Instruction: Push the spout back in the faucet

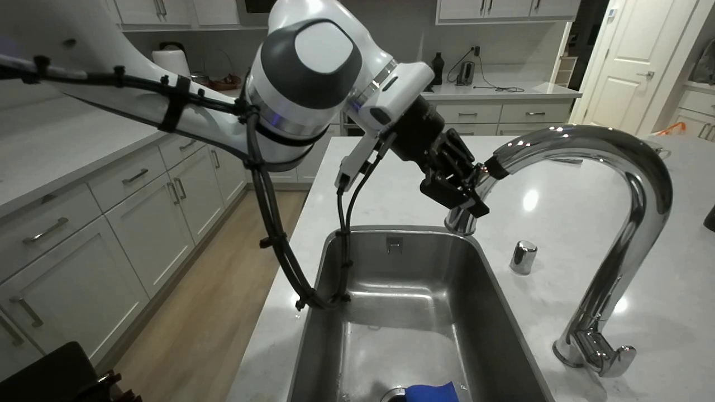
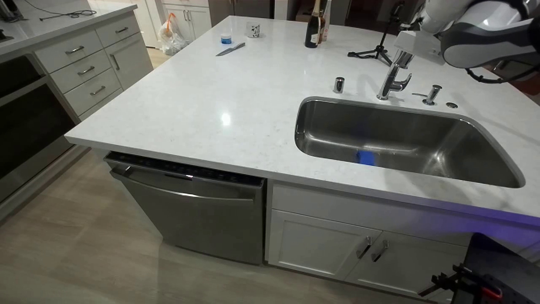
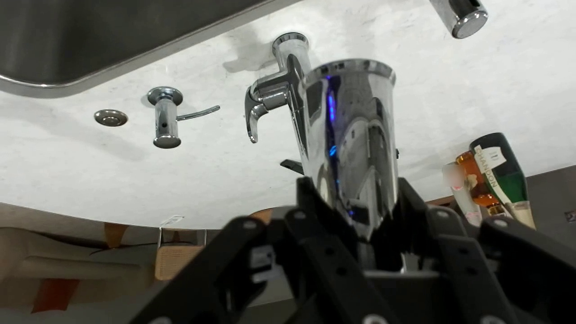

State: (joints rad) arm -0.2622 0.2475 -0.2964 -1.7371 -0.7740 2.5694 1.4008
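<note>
Chrome knob (image 1: 523, 257), soap dispenser (image 3: 166, 119) and round button (image 3: 110, 118) line the white bench (image 2: 190, 101) beside the steel sink (image 1: 380, 262), where something blue (image 2: 365, 158) lies. Behind the faucet (image 1: 651, 201) stands a black tripod (image 2: 383, 42); farther off are a knife (image 2: 231, 49), an amber bottle (image 3: 474, 175) and a dark green bottle (image 3: 501, 164) reading CHANDON, its other print too small. The claw (image 3: 353, 189) is clamped around the spout (image 3: 351, 130), touching both sides, with the spout's rimmed end jutting beyond the grip.
</note>
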